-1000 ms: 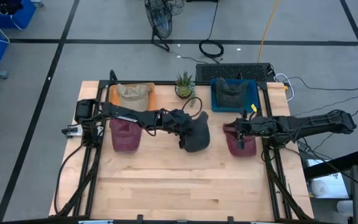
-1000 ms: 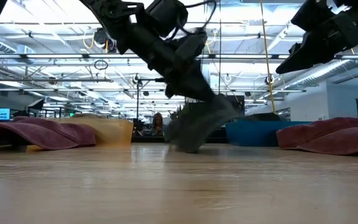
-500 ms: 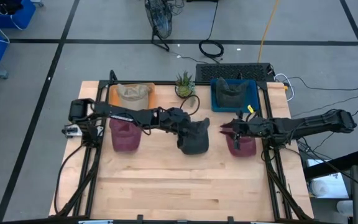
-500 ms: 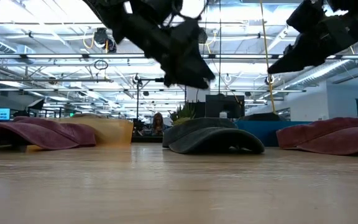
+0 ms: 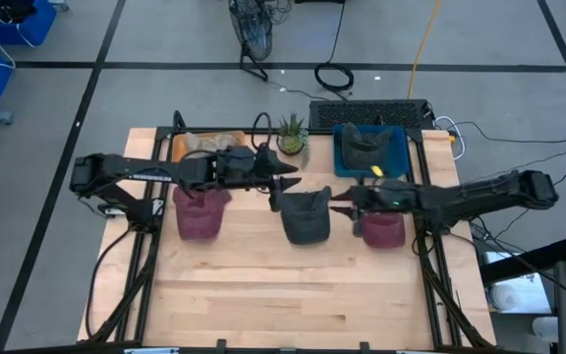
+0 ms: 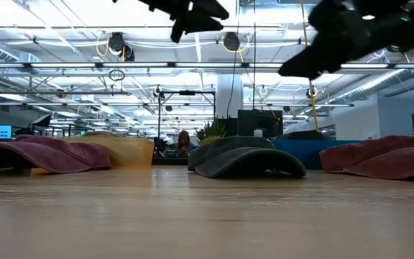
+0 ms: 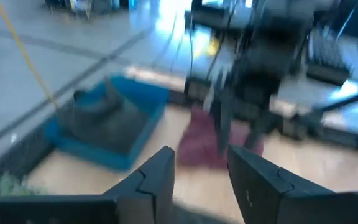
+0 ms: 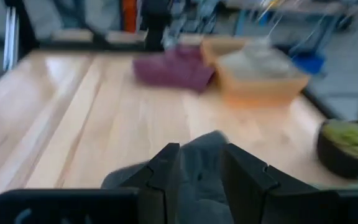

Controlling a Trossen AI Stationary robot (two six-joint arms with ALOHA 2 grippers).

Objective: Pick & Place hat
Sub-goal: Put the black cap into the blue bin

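A dark grey hat (image 5: pixel 306 215) lies crown up on the wooden table (image 5: pixel 263 295), resting on its rim and brim (image 6: pixel 246 164). My left gripper (image 5: pixel 285 185) is open and empty. It hangs well above the table just left of the hat. My right gripper (image 5: pixel 337 205) is also open. It is level, above and just right of the hat (image 6: pixel 293 68), and points toward the table's left. Between its fingertips (image 8: pixel 201 168) the right wrist view shows the hat's crown (image 8: pixel 197 152) below.
One maroon hat (image 5: pixel 199 211) lies at the left and another (image 5: pixel 381 229) under my right arm. At the far edge stand an orange bin with a beige hat (image 5: pixel 209 147), a small plant (image 5: pixel 291 134) and a blue bin holding a dark hat (image 5: pixel 368 147). The table's near half is bare wood.
My left gripper has let go of the grey hat, then risen and drawn back toward the table's far left. The hat, tilted under the fingers a second ago, has dropped flat onto the table. My right gripper has moved toward the table's left, up to the hat.
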